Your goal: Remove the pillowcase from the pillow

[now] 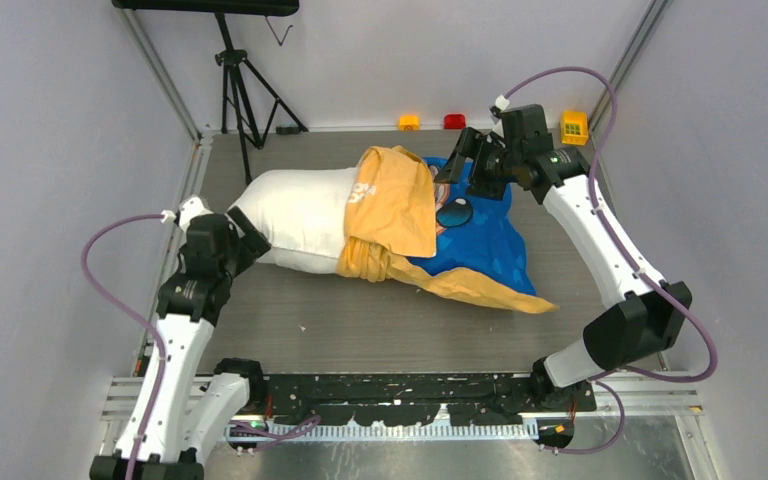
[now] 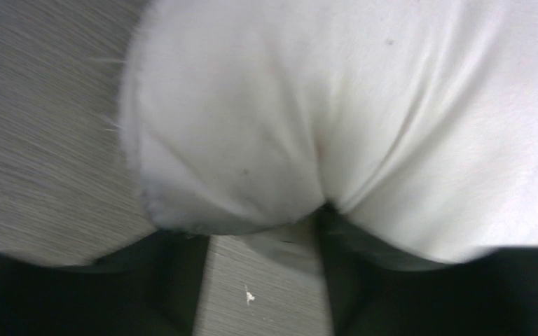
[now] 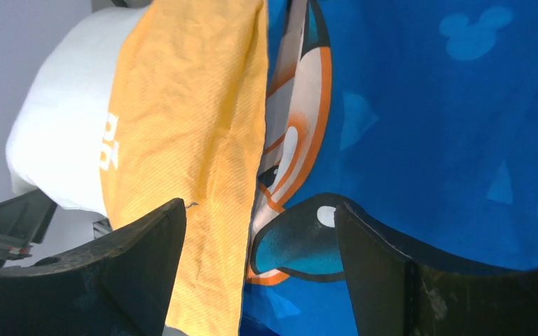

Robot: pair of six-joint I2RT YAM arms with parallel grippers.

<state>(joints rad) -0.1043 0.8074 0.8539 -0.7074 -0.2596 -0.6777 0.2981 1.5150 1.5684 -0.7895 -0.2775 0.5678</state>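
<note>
The white pillow (image 1: 290, 215) lies across the table, its left half bare. The orange-yellow pillowcase (image 1: 395, 205) is bunched over its right half, and its blue printed inner side (image 1: 485, 240) is spread on the table to the right. My left gripper (image 1: 240, 232) is at the pillow's left end. In the left wrist view (image 2: 263, 245) the jaws are open at the pillow (image 2: 308, 119), with creases running towards them. My right gripper (image 1: 460, 160) is open and empty, hovering over the seam between the orange fabric (image 3: 182, 105) and the blue fabric (image 3: 427, 126).
A yellow block (image 1: 574, 127), a red block (image 1: 454, 121) and a small orange block (image 1: 409, 122) stand along the far edge. A tripod (image 1: 235, 80) stands at the back left. Metal frame rails border the table.
</note>
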